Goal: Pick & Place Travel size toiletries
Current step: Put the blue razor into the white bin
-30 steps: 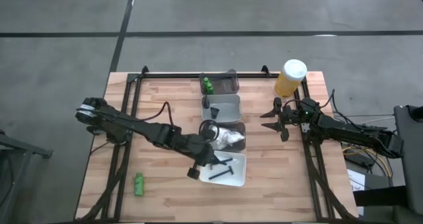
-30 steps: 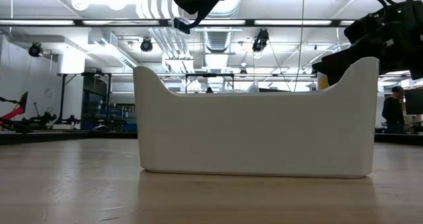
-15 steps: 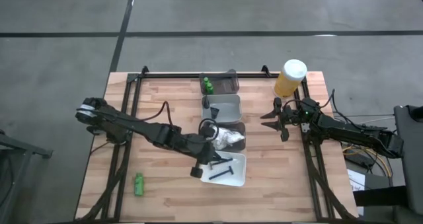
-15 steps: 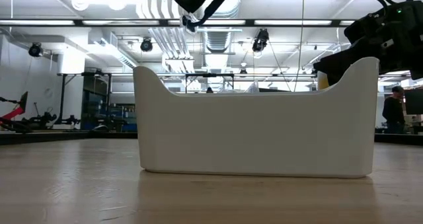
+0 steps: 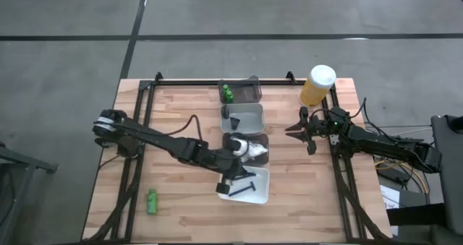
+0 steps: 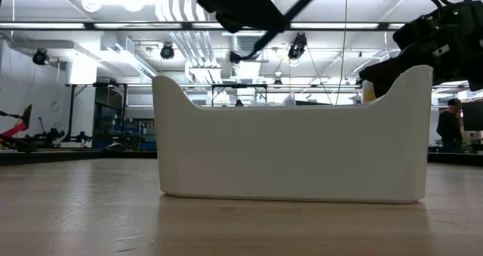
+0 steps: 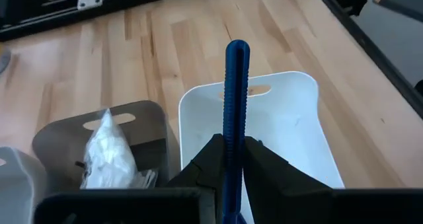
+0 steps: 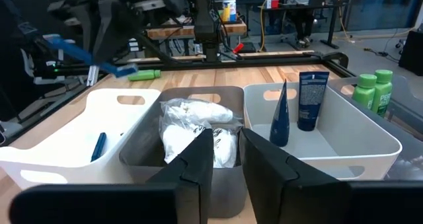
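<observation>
My left gripper (image 5: 233, 178) (image 7: 229, 145) hangs over the left end of the white tray (image 5: 262, 196) (image 7: 291, 125), shut on a slim blue stick (image 7: 236, 85) (image 8: 92, 57). One more dark stick lies in that tray. White packets (image 5: 253, 151) (image 7: 109, 148) fill the dark grey tray beside it. Dark tubes (image 8: 309, 100) stand in the light grey tray (image 5: 253, 113), and green bottles (image 5: 227, 94) (image 8: 371, 90) in the far tray. One green bottle (image 5: 152, 200) lies on the table at the near left. My right gripper (image 5: 289, 132) (image 8: 225, 141) waits at the right, narrowly open, with nothing between its fingers. My left gripper pinches the blue stick's lower part (image 7: 232, 128) between its two fingers. The fingers come slanting down from the table's left and cross the stick, whose free end (image 7: 238, 51) reaches well past the fingertips. The stick is lifted clear above the white tray.
A big yellow, white-capped container (image 5: 317, 86) stands at the far right, close to my right arm. Black frame rails (image 5: 137, 129) run along the table's sides and far edge. In the low view the white tray's wall (image 6: 294, 146) fills the middle, and a person (image 6: 450, 128) stands far behind.
My left gripper has gone toward the table's right edge and a little down with the blue stick. It now hangs over the white tray's left end, not beside the tray. The stick stays clear of the tray.
</observation>
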Robot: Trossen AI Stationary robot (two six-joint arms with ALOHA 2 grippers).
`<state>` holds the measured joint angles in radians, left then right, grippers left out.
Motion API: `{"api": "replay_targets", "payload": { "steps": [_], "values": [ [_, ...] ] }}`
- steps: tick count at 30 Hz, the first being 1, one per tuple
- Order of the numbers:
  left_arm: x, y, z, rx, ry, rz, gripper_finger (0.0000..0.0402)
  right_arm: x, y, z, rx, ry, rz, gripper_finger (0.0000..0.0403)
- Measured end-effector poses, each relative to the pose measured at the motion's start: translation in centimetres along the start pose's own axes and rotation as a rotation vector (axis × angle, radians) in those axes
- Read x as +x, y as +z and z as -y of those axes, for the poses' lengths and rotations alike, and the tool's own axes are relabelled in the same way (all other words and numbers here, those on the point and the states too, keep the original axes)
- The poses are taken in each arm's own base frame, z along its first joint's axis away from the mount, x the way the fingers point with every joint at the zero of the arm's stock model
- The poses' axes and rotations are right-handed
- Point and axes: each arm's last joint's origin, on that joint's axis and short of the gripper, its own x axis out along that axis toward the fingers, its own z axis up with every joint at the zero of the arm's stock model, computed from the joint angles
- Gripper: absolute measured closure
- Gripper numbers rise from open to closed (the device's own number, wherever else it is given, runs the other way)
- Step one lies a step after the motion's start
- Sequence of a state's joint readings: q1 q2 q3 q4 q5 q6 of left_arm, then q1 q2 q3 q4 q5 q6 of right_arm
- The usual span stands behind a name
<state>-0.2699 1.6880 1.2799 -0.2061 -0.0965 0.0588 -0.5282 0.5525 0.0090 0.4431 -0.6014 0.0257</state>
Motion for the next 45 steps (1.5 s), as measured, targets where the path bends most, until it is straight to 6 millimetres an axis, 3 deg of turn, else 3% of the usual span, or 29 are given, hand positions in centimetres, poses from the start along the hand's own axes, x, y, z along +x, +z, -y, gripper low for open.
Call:
{"api": "replay_targets", "payload": {
  "steps": [10,18,37,45],
  "values": [
    [3.6,1.2,0.3,0.035,-0.013,-0.182,0.0356,0.0,0.0,0.0,0.0,0.0,0.0,0.0357],
    [6.5,0.7,0.7,0.037,-0.021,-0.293,0.0356,0.0,0.0,0.0,0.0,0.0,0.0,0.0352],
    [9.3,-2.3,1.1,0.001,-0.02,-0.445,0.0356,0.0,0.0,0.0,0.0,0.0,0.0,0.0292],
    [9.5,-2.4,0.9,0.006,-0.02,-0.448,0.0349,0.0,0.0,0.0,0.0,0.0,0.0,0.0271]
  ]
}}
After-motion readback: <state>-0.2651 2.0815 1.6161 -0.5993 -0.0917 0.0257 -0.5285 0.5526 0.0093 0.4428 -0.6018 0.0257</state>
